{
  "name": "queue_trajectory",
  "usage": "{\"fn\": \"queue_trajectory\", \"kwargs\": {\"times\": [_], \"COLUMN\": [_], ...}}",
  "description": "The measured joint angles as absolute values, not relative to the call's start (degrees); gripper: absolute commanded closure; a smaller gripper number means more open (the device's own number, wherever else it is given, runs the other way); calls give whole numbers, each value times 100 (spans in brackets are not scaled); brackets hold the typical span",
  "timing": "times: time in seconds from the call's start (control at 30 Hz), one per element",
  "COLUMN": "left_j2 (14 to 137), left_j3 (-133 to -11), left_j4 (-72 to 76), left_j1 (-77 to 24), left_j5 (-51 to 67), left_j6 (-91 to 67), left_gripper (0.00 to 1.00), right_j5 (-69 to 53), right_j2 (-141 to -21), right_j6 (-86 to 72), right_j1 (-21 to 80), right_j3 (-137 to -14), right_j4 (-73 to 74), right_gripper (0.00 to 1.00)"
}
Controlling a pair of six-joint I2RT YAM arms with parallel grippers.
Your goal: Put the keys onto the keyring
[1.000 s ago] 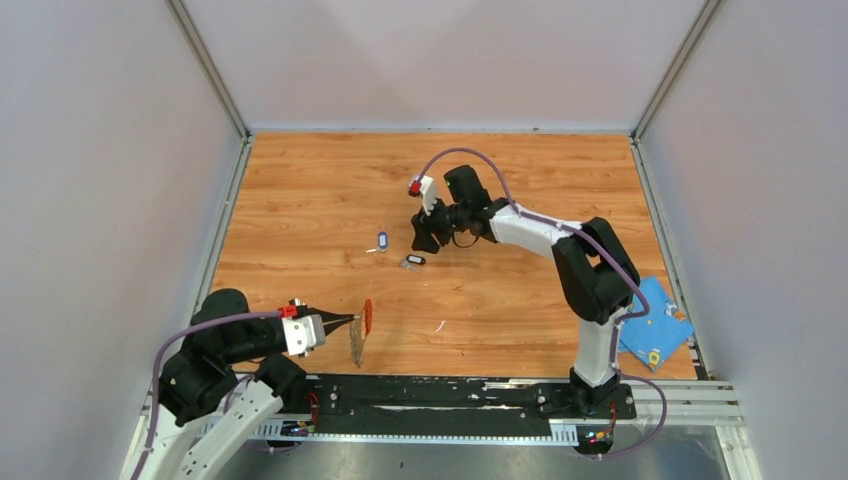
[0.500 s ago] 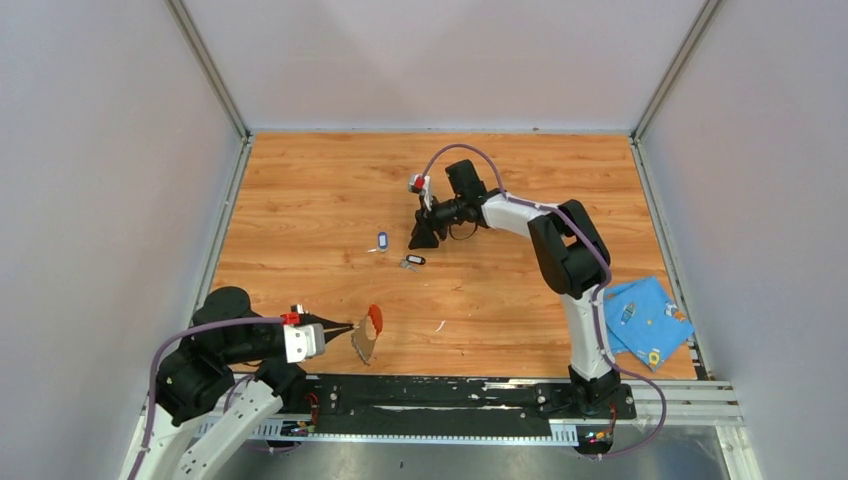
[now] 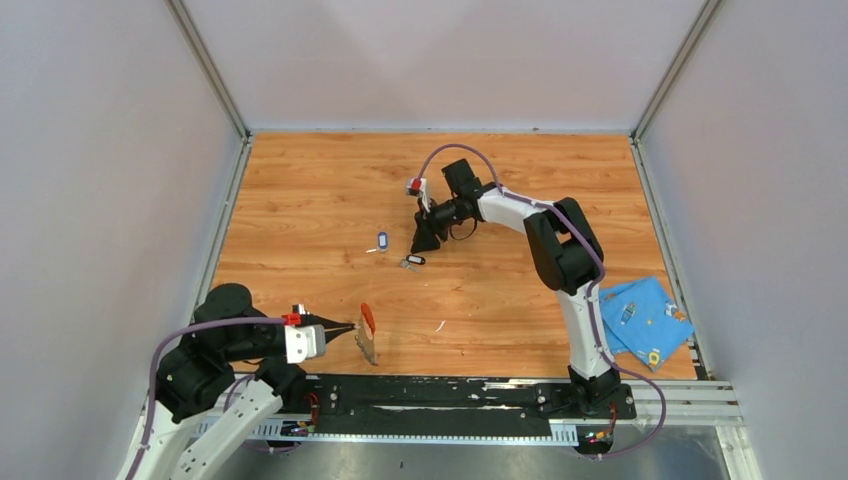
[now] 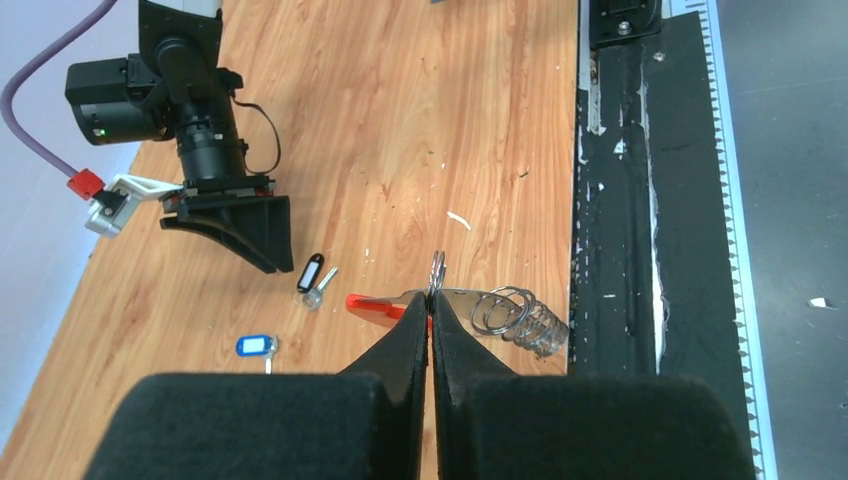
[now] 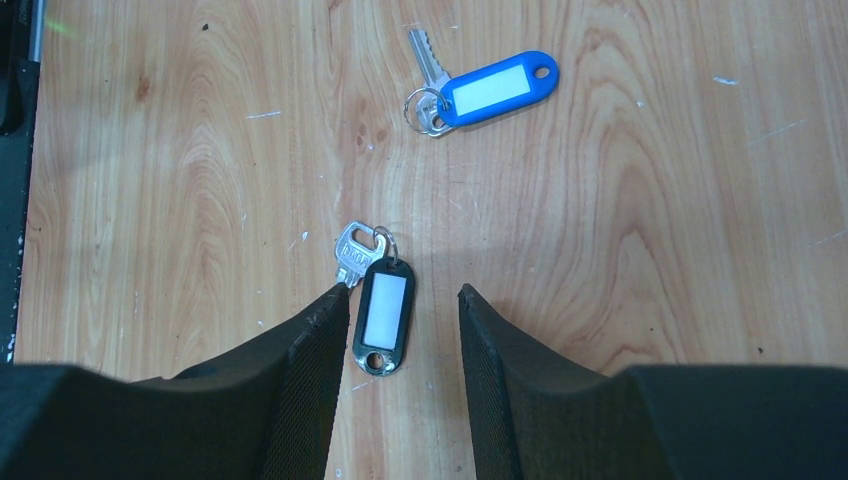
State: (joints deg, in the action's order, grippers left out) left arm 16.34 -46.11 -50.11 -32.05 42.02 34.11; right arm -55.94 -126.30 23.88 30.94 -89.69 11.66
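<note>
A wood-grain tabletop (image 3: 300, 200) sits between pale grey walls. At the lower left of the overhead view, the left tool (image 3: 350, 326) is clamped shut on the thin red keyring (image 3: 367, 336), a curved loop carrying a fan of grey metal rings. Near the centre, the right tool (image 5: 402, 296) has its fingers spread to either side of the black-tagged silver key (image 5: 383, 315), which lies flat. The blue-and-white oval-tagged key (image 5: 495, 88) lies apart, upper right in that wrist view. A folded blue cloth (image 3: 650, 320) lies at the right edge.
</note>
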Motion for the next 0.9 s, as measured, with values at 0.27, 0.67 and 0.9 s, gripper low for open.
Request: {"fn": "queue_trajectory", "kwargs": {"times": [0.27,0.67,0.9], "left_j2": [1505,1352,1310], "left_j3": [-4611,-4611,-4611], "left_j4": [-5013,-5022,-5026], "left_j1": [-3205,-3205,-3205], "left_j5": [4228,4340,4427], "left_j6": [3435,3454,3542], "left_gripper": [100,100,100], "right_j5": [-5522,-5454,-5422], "right_j2": [-12665,-12674,-12825], "right_j6": [2628,2799,2969], "right_j1": [3129,3166,3262], "right_j3": [-9142,-9223,-9594], "right_j4": [1636,1898,2117], "right_gripper": [53,53,50]}}
